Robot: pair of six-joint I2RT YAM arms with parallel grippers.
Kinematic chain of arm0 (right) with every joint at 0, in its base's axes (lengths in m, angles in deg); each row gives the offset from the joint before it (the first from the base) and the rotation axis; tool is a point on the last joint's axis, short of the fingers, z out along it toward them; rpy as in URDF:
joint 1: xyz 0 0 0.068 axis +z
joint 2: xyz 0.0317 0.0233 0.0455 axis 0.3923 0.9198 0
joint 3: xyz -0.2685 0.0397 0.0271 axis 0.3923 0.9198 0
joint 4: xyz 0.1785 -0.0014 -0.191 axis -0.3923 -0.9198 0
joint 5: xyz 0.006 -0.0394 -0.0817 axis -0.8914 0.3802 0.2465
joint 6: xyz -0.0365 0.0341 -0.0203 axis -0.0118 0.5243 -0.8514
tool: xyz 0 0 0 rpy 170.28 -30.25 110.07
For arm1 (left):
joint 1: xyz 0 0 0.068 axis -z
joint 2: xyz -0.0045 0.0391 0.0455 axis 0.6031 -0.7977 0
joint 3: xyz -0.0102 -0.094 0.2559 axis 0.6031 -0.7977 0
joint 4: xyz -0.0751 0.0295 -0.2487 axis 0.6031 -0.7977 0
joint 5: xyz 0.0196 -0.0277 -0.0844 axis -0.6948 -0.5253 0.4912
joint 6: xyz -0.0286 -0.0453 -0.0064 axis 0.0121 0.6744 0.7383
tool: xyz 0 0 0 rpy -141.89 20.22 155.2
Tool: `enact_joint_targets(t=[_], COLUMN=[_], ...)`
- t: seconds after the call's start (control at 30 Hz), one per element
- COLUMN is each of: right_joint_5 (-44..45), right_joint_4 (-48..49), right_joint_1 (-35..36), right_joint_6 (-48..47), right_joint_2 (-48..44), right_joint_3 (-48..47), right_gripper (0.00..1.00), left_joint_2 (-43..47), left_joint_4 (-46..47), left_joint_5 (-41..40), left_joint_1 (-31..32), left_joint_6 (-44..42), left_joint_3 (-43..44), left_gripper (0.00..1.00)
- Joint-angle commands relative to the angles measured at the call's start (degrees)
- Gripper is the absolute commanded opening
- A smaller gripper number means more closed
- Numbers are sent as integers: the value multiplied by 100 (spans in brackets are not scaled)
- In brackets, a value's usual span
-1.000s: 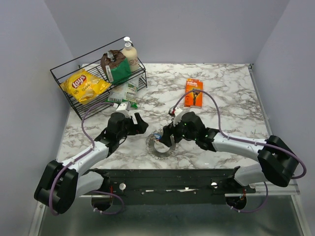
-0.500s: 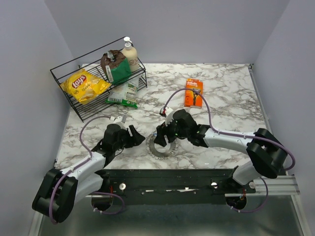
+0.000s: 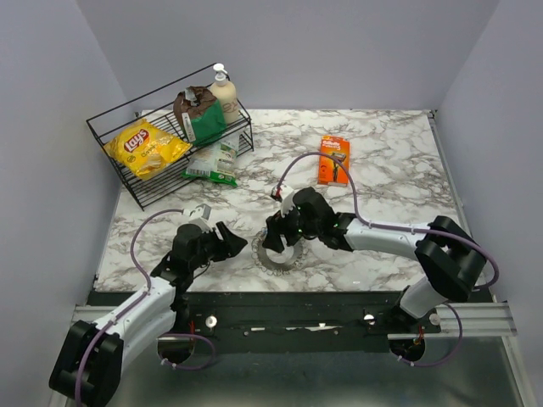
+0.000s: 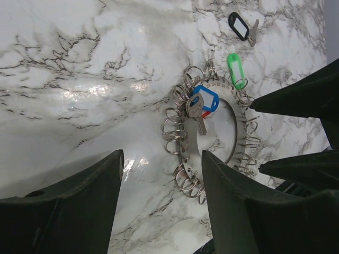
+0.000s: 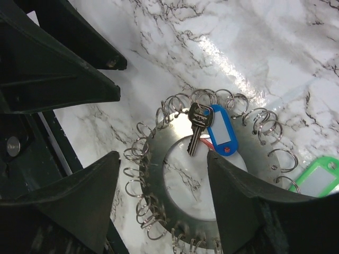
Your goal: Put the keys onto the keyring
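A: Where is the keyring (image 3: 276, 252) seen?
B: It is laid flat on the marble table (image 3: 399, 178), in the middle, just in front of both arms. Many small wire loops are fanned out round it.
A: And the keys (image 4: 197, 114)?
B: One silver key (image 5: 197, 127) is laid across the ring's inner edge, with a blue tag (image 5: 221, 135) joined to it. A bit of red tag (image 5: 226, 150) is seen under the blue one. A green tag (image 4: 237, 69) is laid just beside the outer loops. Whether any is hooked on a loop cannot be told.
A: How are the grippers held?
B: The left gripper (image 4: 160, 159) is spread wide with nothing in it, close by the ring's left side. The right gripper (image 5: 163, 159) is spread too, nothing gripped, just above the ring.
A: How will the things feel when picked up?
B: The keys are likely light, hard and smooth, so they may be slid along the stone. The plastic tag is thicker, so a key is best gripped there, by the long sides. The ring looks thin and stiff and may be pushed away easily, so its rim should be pinned down while a loop is fed.
A: What else is seen?
B: A wire basket (image 3: 95, 127) with a chip bag (image 3: 146, 146) is set at the far left, and an orange pack (image 3: 333, 159) is laid well behind the ring
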Motion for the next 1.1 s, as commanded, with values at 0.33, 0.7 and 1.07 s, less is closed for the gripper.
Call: enact_joint_targets(t=[0.33,0.7,1.07], right_joint_5=[-387,-405,121], right_joint_4=[-287,-692,-692], right_joint_1=[39,127,118], right_joint_6=[-22,4,197], right_joint_2=[843,1424,1135], right_joint_3=[-826,-1309,-1178], right_gripper=[52,49,49], left_joint_2=[-1093,-1304,-1392], left_joint_4=[1006,1218,1280], left_joint_5=[287,305,305], left_joint_1=[-18,-18,-26], left_joint_6=[-19,7,25], left_joint_3=[143,196,205], left_gripper=[62,54,54])
